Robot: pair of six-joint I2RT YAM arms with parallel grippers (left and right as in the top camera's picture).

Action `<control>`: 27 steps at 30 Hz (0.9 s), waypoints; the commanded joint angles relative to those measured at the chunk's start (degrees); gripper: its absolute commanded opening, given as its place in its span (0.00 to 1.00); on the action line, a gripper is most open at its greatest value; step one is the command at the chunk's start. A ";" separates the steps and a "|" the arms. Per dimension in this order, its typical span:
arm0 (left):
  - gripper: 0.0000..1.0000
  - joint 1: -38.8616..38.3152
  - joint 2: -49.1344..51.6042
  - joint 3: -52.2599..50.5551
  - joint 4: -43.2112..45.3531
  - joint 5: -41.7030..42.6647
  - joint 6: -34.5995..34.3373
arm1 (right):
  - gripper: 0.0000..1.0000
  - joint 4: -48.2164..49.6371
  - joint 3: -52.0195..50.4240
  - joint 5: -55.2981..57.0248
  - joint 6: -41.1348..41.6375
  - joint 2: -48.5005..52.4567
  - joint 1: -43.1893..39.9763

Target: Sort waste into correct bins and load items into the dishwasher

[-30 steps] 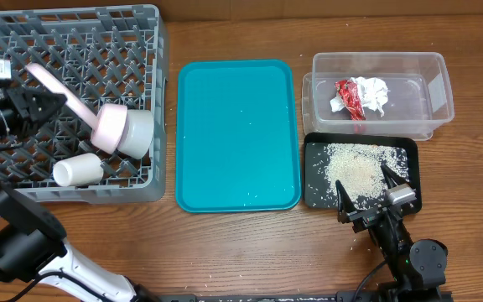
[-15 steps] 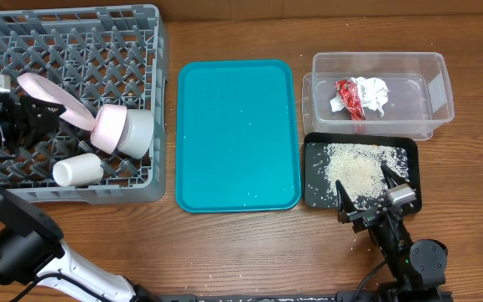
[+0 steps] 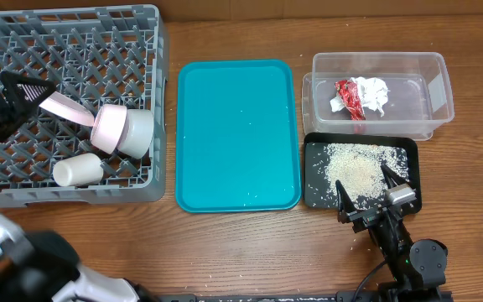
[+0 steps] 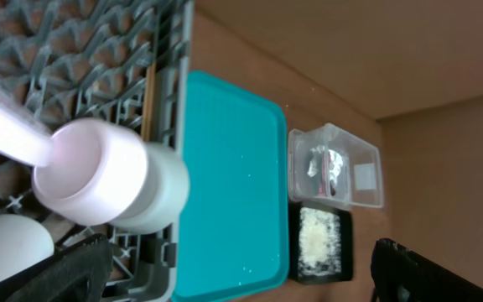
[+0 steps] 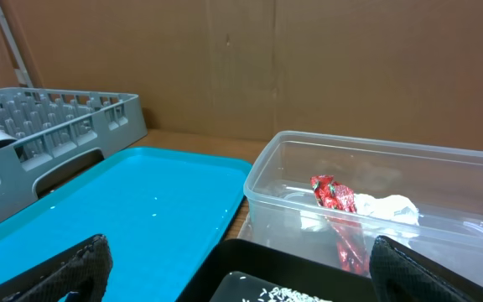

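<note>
The grey dish rack [image 3: 82,50] holds a plate [image 3: 64,108] standing on edge, pink side up, leaning on a pink bowl [image 3: 107,127] nested against a white bowl [image 3: 139,134]. A white cup [image 3: 78,170] lies near the rack's front. My left gripper [image 3: 19,105] is open just left of the plate, apart from it. In the left wrist view the plate [image 4: 7,134], pink bowl [image 4: 90,172] and cup [image 4: 7,252] lie ahead of the open left gripper [image 4: 241,277]. The red wrapper with tissue [image 3: 360,95] lies in the clear tub [image 3: 376,57]. Rice grains [image 3: 355,168] cover the black tray [image 3: 313,193]. My right gripper [image 3: 366,189] hangs open over that tray's front edge.
A teal tray [image 3: 237,134] lies between the rack and the bins, with a few stray grains on it. Loose grains dot the wooden table near the right arm's base [image 3: 422,256]. The right wrist view shows the teal tray [image 5: 124,201] and tub [image 5: 376,193] ahead.
My left gripper has opened, let go of the plate and drawn back to the left. The plate now leans lower against the pink bowl. The right arm has not moved.
</note>
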 commanded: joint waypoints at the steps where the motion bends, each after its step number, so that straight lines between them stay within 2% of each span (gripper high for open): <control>1: 1.00 -5.40 -13.33 2.01 -0.39 -5.46 -3.10 | 1.00 0.33 -0.59 -0.09 -0.04 -0.68 -0.33; 3: 1.00 -11.76 -20.94 2.01 -0.39 -14.34 -5.64 | 1.00 0.33 -0.59 -0.09 -0.04 -0.68 -0.33; 6: 1.00 -21.07 -28.28 2.01 -0.39 -21.86 -7.30 | 1.00 0.33 -0.59 -0.09 -0.04 -0.68 -0.33; 8: 1.00 -26.53 -32.04 2.01 -0.39 -23.15 -7.32 | 1.00 0.33 -0.59 -0.09 -0.04 -0.68 -0.33; 12: 1.00 -33.62 -38.71 2.01 -0.37 -20.41 -7.32 | 1.00 0.33 -0.59 -0.09 -0.04 -0.68 -0.33; 14: 1.00 -34.71 -42.40 2.01 -0.37 -18.49 -7.34 | 1.00 0.33 -0.59 -0.09 -0.04 -0.68 -0.33; 21: 1.00 -34.71 -47.84 1.84 -0.37 -22.38 -6.69 | 1.00 0.33 -0.59 -0.09 -0.04 -0.68 -0.33; 24: 1.00 -34.91 -48.35 -0.07 -0.15 -22.05 -2.93 | 1.00 0.33 -0.59 -0.09 -0.04 -0.68 -0.33; 27: 1.00 -35.17 -49.16 -5.70 7.45 -17.97 2.43 | 1.00 0.33 -0.59 -0.09 -0.04 -0.68 -0.33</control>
